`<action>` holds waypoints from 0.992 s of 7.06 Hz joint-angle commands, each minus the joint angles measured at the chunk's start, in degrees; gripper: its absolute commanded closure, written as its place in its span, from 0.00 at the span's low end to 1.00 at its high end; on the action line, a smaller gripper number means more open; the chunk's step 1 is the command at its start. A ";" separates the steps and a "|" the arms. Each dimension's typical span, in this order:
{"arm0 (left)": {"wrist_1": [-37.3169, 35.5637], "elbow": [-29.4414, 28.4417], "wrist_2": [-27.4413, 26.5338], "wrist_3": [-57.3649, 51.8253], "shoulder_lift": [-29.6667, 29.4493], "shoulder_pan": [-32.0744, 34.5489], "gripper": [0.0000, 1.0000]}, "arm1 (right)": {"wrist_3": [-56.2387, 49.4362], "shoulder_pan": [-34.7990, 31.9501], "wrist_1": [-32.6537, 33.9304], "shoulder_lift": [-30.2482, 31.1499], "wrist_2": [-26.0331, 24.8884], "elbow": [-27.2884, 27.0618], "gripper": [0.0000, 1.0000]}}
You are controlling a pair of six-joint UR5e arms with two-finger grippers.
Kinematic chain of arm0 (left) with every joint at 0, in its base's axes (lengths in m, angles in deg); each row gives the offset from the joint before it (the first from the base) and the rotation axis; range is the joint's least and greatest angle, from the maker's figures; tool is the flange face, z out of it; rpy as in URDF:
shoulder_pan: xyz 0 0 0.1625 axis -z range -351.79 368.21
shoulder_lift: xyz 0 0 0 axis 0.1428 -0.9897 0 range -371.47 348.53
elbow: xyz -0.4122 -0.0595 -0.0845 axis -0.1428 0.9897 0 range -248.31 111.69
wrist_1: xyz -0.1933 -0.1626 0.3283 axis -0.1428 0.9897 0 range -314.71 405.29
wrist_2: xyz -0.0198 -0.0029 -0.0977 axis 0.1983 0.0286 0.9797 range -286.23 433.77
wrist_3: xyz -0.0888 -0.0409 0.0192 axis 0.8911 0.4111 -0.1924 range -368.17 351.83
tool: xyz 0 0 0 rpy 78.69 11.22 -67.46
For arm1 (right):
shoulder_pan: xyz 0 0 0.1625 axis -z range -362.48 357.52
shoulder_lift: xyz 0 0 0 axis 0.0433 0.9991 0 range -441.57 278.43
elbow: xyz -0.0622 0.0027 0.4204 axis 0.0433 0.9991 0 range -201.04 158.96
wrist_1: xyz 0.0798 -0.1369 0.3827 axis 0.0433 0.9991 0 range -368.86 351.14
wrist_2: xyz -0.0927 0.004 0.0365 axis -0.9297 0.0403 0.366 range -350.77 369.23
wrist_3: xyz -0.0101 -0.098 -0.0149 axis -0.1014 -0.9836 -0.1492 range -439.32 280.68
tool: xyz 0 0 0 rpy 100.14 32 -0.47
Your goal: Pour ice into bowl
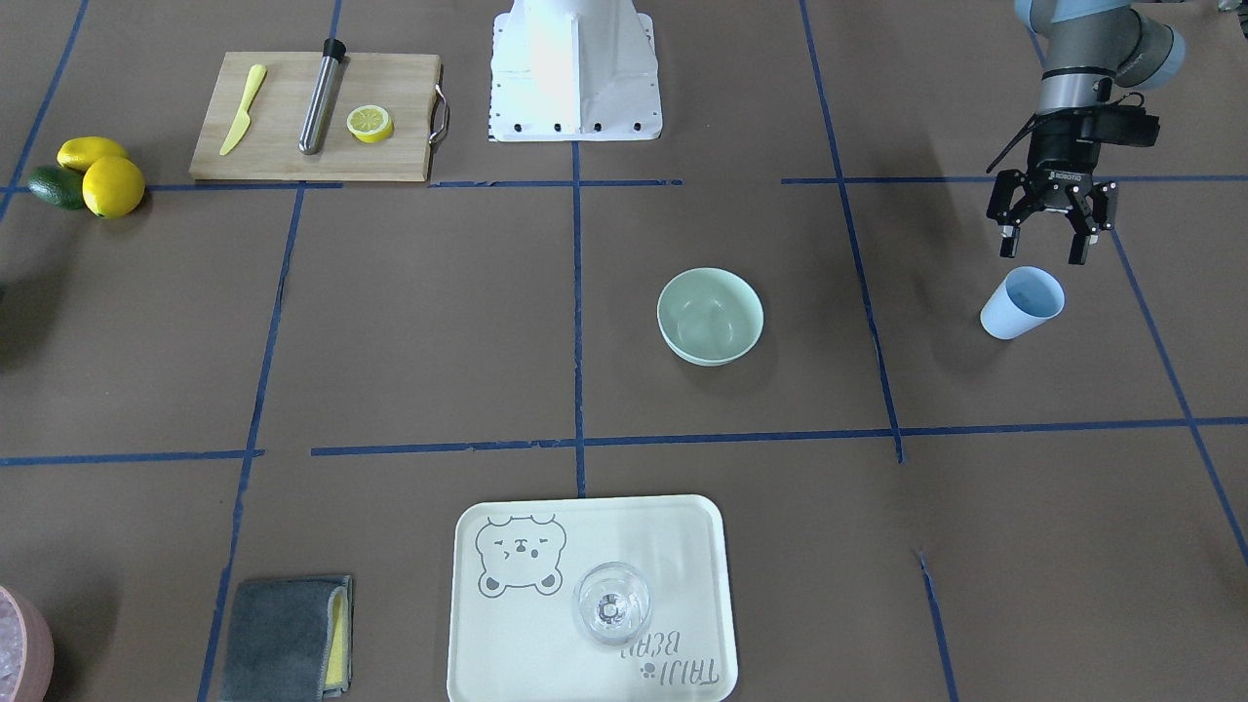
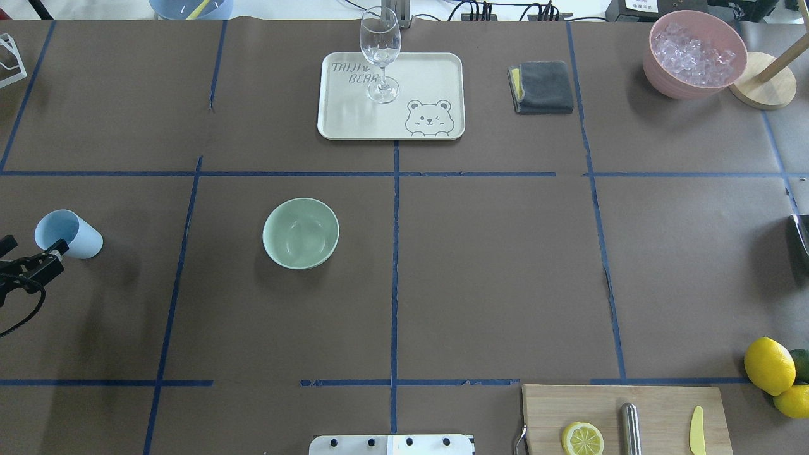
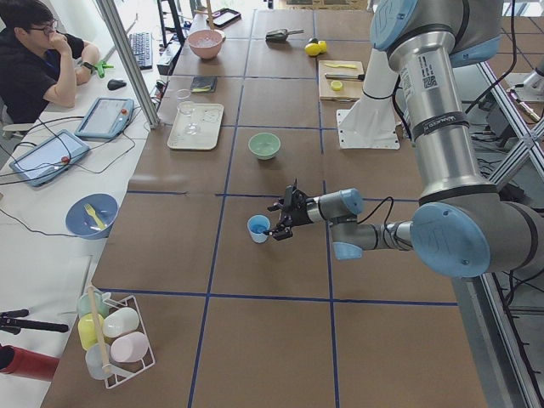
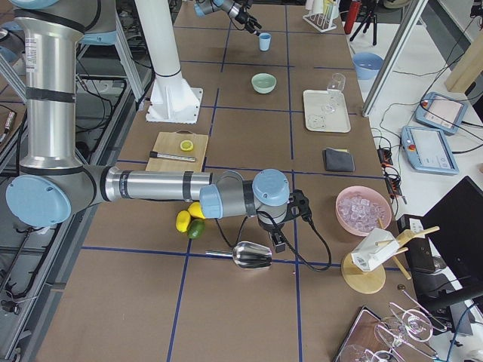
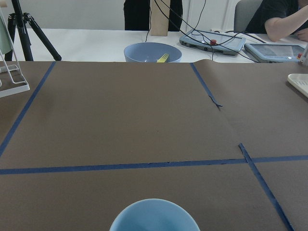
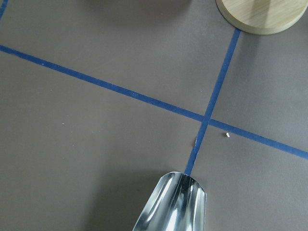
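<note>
Exterior front-facing camera has the left pincer (image 1: 1044, 249) spread wide, gripping nothing, just above the light blue cup (image 1: 1021, 303). The cup stands on the brown counter (image 1: 439, 322), well apart from the bowl (image 1: 710, 318), on the robot's left of it. Between cup and bowl lies bare paper crossed by one blue tape line (image 1: 858, 253).

The bowl sits upright near the counter's middle, with open counter on every side. It is round, pale mint-green and wider than the cup, and its smooth inside catches the light.

Beyond the bowl, toward the operators' edge, a cream tray (image 2: 436, 69) carries a wine glass (image 2: 380, 54). A folded gray cloth (image 2: 542, 86) lies farther to the robot's right.

The ice (image 2: 694, 52), a heap of clear glassy cubes, fills a pink container (image 2: 663, 79) at the far corner, well apart from the bowl.

The right pincer (image 4: 275, 243) hangs near the counter's right end, far from the bowl, just beside a metal scoop (image 4: 253, 256). It is parted wide.
</note>
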 commanded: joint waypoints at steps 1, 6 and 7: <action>-0.02 -2.43 -3.97 1.15 -0.55 -2.17 0.00 | 0.13 0.09 0.00 -0.01 0.00 0.12 0.00; -0.02 -12.10 -8.37 3.27 -10.04 -2.61 0.01 | 0.22 0.09 0.00 -0.62 -0.17 0.29 0.00; -0.02 -12.36 -8.37 3.26 -10.05 -2.61 0.01 | 0.22 0.09 0.09 -0.80 -0.17 0.29 0.00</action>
